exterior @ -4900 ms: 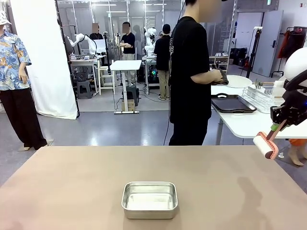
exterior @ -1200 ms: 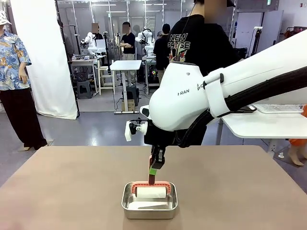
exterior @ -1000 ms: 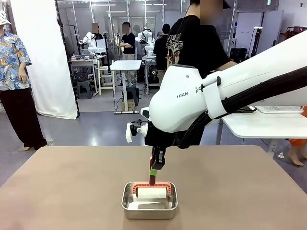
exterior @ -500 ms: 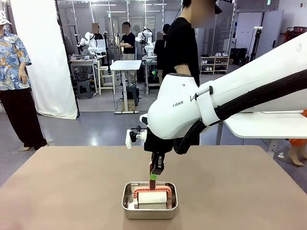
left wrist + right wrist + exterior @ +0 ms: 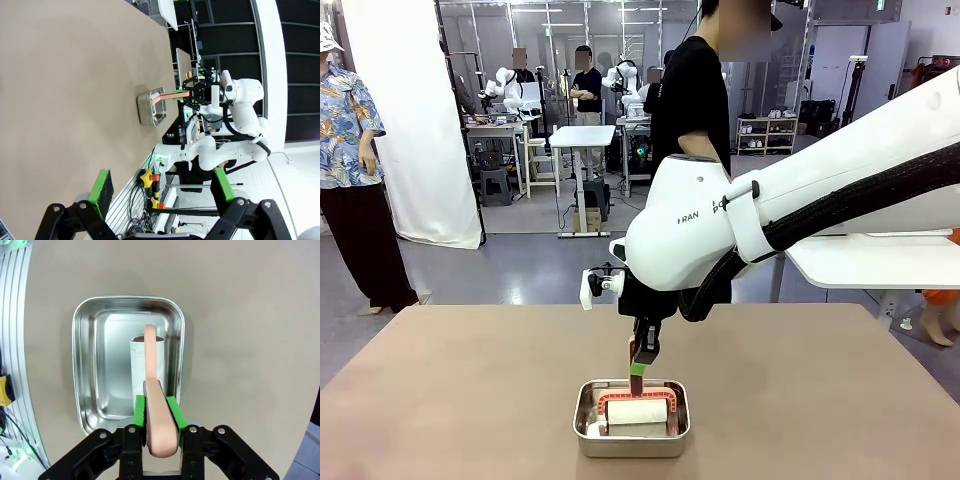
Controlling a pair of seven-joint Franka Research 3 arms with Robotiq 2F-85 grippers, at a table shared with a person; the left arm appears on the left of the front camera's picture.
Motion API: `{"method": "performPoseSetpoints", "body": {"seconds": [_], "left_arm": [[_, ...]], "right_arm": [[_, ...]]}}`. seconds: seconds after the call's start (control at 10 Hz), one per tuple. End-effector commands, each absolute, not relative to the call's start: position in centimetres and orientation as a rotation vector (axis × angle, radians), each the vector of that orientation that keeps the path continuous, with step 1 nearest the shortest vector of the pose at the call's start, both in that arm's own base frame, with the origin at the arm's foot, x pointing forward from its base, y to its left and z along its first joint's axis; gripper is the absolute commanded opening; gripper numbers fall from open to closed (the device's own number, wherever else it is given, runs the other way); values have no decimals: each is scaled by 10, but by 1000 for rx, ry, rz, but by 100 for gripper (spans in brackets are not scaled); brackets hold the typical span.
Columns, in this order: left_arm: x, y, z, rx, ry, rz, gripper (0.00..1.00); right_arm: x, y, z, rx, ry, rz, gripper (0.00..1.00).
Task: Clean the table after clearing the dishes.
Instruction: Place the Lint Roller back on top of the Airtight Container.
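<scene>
A: Any writing you can read?

B: On the white shell of the right arm (image 5: 690, 240), dark letters, "RAN" and perhaps a "P" beside them. The rest curves out of sight. No label on the pan or the roller that I can make out.

A: What do the right fingers (image 5: 156, 412) have hold of?

B: They are clamped on the pink handle of a lint roller (image 5: 152, 390). In the right wrist view the green pads (image 5: 139, 412) press both sides of the handle, with its rounded end sticking back between the black knuckles.

A: And the roller itself?

B: Straight ahead of those fingers. The handle runs forward to the white roll, which lies inside the steel pan (image 5: 85, 365). From the front the right fingers (image 5: 642, 358) hang just above the pan (image 5: 590, 425), the pink frame arching over the roll (image 5: 638, 415).

A: The left fingers (image 5: 160, 190)?

B: Spread wide, nothing between them, well apart from the pan.

A: Where is the bench (image 5: 440, 390)?

B: Directly under the right fingers; the pan sits on its tan top. In the left wrist view the bench (image 5: 65, 90) stretches ahead of the left fingers, the pan (image 5: 150, 107) far out on it.
</scene>
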State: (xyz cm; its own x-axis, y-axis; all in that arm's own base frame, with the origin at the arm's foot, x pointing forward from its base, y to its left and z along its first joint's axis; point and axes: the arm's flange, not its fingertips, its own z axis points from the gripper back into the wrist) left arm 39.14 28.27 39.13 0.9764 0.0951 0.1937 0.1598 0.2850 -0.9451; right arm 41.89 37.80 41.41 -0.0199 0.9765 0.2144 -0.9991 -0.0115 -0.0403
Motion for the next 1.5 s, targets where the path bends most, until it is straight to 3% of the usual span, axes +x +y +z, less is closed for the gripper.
{"method": "performPoseSetpoints", "body": {"seconds": [0.0,0.5,0.7,0.8,0.9,1.0,1.1,1.2,1.4], "left_arm": [[387,282,393,-1286,-238,-43,100],[387,282,393,-1286,-238,-43,100],[387,282,393,-1286,-238,-43,100],[387,282,393,-1286,-238,-43,100],[387,282,393,-1286,-238,-43,100],[387,282,393,-1286,-238,-43,100],[387,282,393,-1286,-238,-43,100],[387,282,393,-1286,-238,-43,100],[387,282,393,-1286,-238,-43,100]], "right_arm": [[413,380,386,125,-132,1566,22],[414,384,393,104,-128,1560,22],[415,385,397,100,-135,1554,50],[415,385,399,96,-136,1552,71],[416,385,400,90,-134,1546,83],[417,384,404,89,-141,1538,100],[416,383,410,91,-151,1536,80],[415,384,416,82,-157,1539,100],[414,387,428,64,-175,1543,100]]}}
